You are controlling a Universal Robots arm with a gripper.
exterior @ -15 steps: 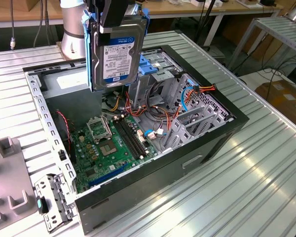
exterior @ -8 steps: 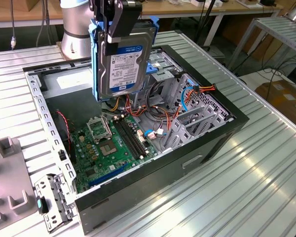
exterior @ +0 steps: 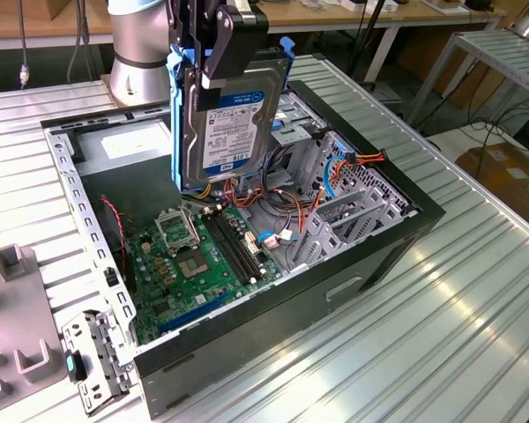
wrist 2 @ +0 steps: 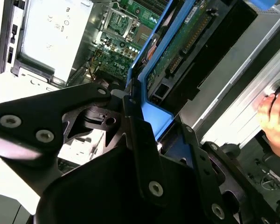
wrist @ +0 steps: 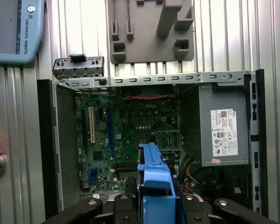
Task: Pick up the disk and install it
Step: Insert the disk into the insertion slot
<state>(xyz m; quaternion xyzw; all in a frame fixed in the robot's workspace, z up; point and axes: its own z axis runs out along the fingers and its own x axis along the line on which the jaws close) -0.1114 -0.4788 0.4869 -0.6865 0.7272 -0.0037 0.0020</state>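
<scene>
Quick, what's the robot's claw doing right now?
Gripper: closed on the flat silver-grey metal hard drive with white label and bright blue plastic carrier rail.

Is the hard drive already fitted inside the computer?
No, in the exterior view the gripper holds the disk upright in the air over the open computer case.

Silver-grey metal with a dull sheen forms the disk (exterior: 225, 123), with a white paper-like label and a glossy blue plastic edge. The table (exterior: 441, 335) is ribbed satin metal. At eight o'clock of the matt black case (exterior: 247, 352), a grey fixture (exterior: 4, 308) looks like matt plastic.
</scene>
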